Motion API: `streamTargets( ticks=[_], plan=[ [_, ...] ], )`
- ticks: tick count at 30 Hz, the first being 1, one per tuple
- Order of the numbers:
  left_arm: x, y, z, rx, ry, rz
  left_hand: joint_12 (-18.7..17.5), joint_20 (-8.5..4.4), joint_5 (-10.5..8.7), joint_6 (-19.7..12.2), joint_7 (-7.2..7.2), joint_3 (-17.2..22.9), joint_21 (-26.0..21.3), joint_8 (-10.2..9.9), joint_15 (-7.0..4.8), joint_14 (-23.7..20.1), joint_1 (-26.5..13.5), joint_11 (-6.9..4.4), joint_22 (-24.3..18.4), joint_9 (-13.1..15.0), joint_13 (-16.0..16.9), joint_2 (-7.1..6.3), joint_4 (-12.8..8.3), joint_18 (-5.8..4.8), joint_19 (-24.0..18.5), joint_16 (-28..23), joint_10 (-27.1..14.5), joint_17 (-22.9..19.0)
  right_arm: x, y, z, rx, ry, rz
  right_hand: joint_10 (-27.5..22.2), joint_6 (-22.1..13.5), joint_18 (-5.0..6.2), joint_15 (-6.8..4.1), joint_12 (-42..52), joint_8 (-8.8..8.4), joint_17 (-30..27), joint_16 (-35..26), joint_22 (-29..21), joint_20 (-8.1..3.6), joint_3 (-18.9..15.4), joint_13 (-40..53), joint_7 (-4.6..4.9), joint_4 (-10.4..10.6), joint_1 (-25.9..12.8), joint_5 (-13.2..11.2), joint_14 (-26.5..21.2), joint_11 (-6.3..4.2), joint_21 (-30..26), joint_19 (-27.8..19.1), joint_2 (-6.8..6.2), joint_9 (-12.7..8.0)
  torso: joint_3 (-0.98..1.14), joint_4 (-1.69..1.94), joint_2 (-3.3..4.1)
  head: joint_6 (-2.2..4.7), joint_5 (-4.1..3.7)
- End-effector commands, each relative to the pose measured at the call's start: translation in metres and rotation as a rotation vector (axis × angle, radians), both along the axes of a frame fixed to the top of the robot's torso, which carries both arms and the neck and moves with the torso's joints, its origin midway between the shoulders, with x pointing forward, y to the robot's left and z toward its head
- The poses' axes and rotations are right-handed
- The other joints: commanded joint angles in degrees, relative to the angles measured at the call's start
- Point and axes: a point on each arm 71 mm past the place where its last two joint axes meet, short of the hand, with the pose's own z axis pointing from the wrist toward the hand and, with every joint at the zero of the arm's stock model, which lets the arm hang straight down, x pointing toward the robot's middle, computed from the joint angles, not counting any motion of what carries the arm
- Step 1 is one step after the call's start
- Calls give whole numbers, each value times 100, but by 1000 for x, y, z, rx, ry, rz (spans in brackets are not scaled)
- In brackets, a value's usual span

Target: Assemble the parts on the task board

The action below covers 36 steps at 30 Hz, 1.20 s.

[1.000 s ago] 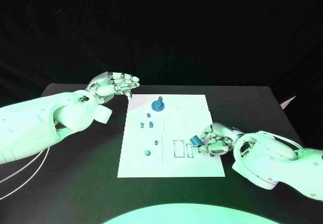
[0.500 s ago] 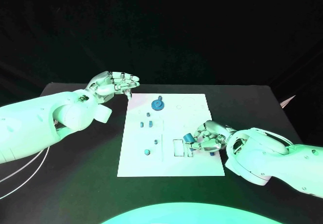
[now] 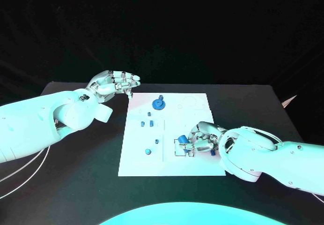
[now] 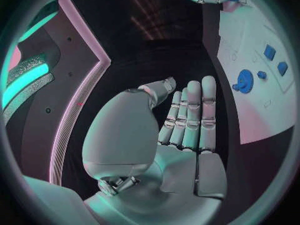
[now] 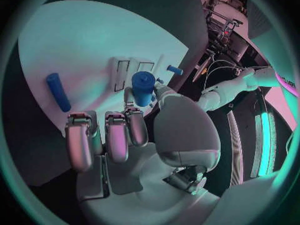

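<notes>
The white task board (image 3: 135, 161) lies in the middle of the black table. My right hand (image 3: 201, 140) is over the board's near right part and pinches a short blue cylinder (image 3: 182, 139) between thumb and a finger, above two rectangular slots (image 3: 178, 149). The right wrist view shows this cylinder (image 5: 142, 87) upright at the fingertips, just over the slots (image 5: 122, 67), with a blue rod (image 5: 57, 91) lying loose on the board. My left hand (image 3: 114, 84) hovers off the board's far left corner, fingers nearly straight, holding nothing.
A blue round part with a knob (image 3: 158, 104) stands at the board's far end, also seen as a blue wheel (image 4: 244, 80). Several small blue pieces (image 3: 147, 124) sit in the board's left half, and one (image 3: 148, 152) lies nearer.
My right hand has carried the blue cylinder a little leftward, from just right of the rectangular slots to above them. The left hand has stayed in place.
</notes>
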Motion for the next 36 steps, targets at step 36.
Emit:
streamTargets(
  ticks=[36],
  plan=[
    [-2,0,1,-12,-2,-13,36,26,17,17,27,24,3,41,1,-30,-39,-13,7,-11,-10,17,16,89,-29,-14,-11,-11,7,10,-10,-18,37,12,30,252,-76,-79,-54,64,1117,11,1440,-87,-502,586,-184,16,-704,-542,517,-40,-2,560,-5,65,0,-2,0,-19,25]
  ],
)
